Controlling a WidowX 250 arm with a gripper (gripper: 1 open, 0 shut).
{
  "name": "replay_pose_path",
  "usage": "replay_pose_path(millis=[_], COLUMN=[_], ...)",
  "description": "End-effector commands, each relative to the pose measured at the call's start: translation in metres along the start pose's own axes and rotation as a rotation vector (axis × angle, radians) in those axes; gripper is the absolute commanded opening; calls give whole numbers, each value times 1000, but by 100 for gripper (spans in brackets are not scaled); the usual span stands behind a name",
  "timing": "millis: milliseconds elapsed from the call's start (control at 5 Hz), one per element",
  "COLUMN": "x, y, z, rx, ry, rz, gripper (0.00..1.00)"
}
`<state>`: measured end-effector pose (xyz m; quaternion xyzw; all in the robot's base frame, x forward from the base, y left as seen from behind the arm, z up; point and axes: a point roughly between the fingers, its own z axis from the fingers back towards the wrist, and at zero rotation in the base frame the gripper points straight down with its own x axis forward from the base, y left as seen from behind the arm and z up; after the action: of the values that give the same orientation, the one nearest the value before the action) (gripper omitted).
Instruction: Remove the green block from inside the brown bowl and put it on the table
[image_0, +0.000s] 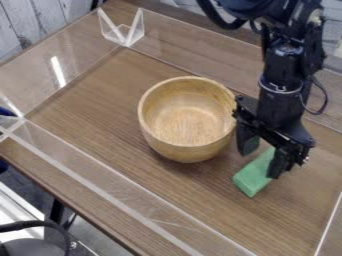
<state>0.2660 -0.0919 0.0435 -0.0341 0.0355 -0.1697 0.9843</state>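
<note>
The green block (251, 181) lies on the table (107, 95), just right of the brown bowl (187, 118) and outside it. The bowl stands upright and nothing is inside it. My gripper (269, 153) points straight down directly over the block, open, with its black fingers (249, 139) spread to either side of the block's upper end. The fingers no longer press on the block. Its far end is partly hidden behind the fingers.
Clear acrylic walls (74, 160) run along the table's edges. A clear acrylic bracket (123, 28) stands at the back left corner. The black arm (283, 60) rises at the right behind the bowl.
</note>
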Motion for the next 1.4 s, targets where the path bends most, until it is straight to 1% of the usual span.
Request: replay_pose_path(millis=[0, 200, 400, 600, 800, 1200], x=[7, 6, 6, 5, 6, 6], y=[0, 1, 2, 5, 15, 7], z=[28, 42, 63, 88, 109, 87], rx=[5, 14, 31, 52, 70, 48], ry=[-85, -112, -158, -206, -237, -237], rz=[0, 7, 15, 18, 36, 2], gripper=[100, 100, 100, 100, 100, 100])
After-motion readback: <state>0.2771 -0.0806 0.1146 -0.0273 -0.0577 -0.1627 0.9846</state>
